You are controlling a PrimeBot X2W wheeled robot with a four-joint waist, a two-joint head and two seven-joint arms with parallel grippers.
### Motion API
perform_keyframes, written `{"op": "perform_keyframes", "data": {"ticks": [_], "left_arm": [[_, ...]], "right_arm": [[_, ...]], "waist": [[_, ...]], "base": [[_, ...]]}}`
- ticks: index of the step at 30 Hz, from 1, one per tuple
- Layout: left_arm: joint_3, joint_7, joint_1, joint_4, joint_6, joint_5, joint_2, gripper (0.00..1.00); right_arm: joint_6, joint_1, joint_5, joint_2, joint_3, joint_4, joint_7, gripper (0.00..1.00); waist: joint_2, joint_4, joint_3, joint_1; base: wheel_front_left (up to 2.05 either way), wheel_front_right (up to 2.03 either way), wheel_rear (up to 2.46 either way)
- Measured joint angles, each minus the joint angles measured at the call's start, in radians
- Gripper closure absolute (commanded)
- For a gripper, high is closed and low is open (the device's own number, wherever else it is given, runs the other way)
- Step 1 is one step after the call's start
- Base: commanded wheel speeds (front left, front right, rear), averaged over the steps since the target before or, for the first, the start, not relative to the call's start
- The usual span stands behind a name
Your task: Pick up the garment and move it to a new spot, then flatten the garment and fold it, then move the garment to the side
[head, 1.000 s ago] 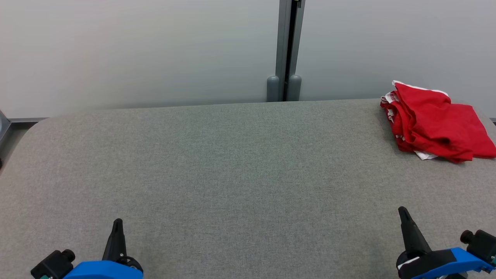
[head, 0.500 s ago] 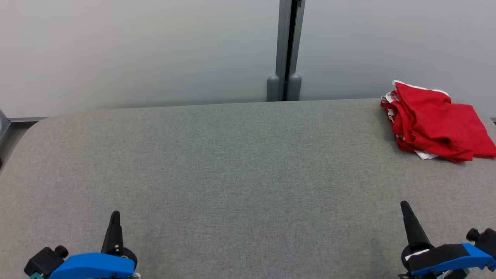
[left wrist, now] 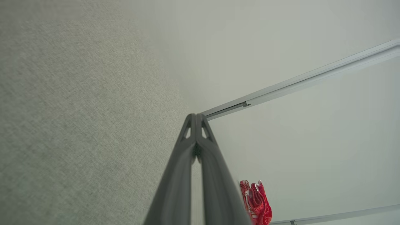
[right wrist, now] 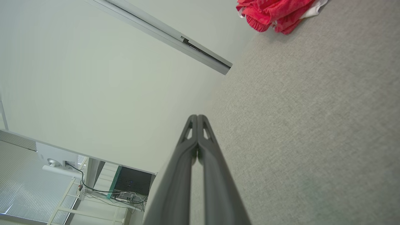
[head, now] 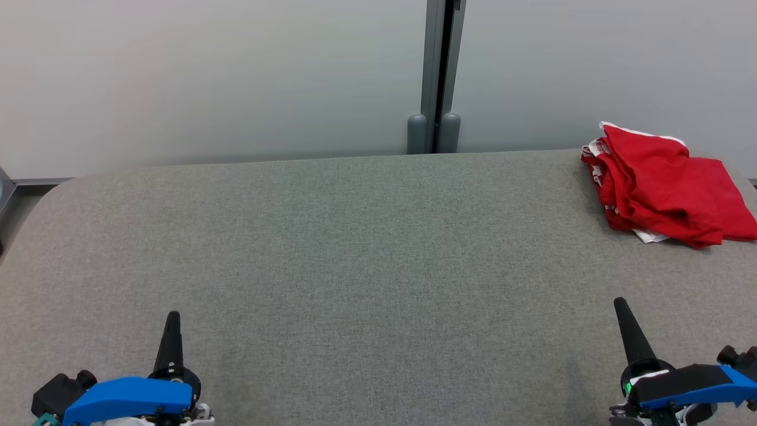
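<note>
The garment [head: 665, 186] is a red cloth with white trim, lying loosely folded at the far right corner of the grey table [head: 355, 248]. It also appears in the left wrist view as a small red garment [left wrist: 257, 203] and at the top of the right wrist view as the garment [right wrist: 275, 12]. My left gripper [head: 172, 316] is at the near left, shut and empty; its tips [left wrist: 196, 116] meet. My right gripper [head: 619, 303] is at the near right, well short of the garment, shut and empty, its tips [right wrist: 197, 117] touching.
Pale wall panels with a grey post [head: 437, 77] stand right behind the table's far edge. The table has rounded corners, and its left edge drops to the floor. A desk with cables [right wrist: 125, 193] shows beyond the table in the right wrist view.
Both grippers have moved a little forward over the table, fingertips now higher in the head view. The garment has not moved.
</note>
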Motion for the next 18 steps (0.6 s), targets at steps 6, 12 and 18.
{"op": "perform_keyframes", "data": {"ticks": [6, 12, 18], "left_arm": [[0.011, 0.016, -0.006, -0.008, 0.0, -0.053, -0.004, 1.0], [0.022, 0.032, -0.012, -0.015, -0.001, -0.103, -0.008, 1.0], [0.029, 0.045, -0.021, -0.021, -0.002, -0.151, -0.012, 1.0]], "right_arm": [[0.0, -0.007, 0.061, 0.0, -0.003, 0.001, 0.009, 1.0], [0.0, -0.016, 0.119, 0.0, -0.006, 0.001, 0.017, 1.0], [0.0, -0.023, 0.174, 0.0, -0.009, 0.002, 0.023, 1.0]], "waist": [[0.0, 0.0, 0.001, 0.0], [0.0, 0.0, 0.002, 0.0], [0.0, 0.0, 0.002, 0.0]], "base": [[0.0, 0.0, 0.0], [0.0, 0.0, 0.0], [0.0, 0.0, 0.0]]}}
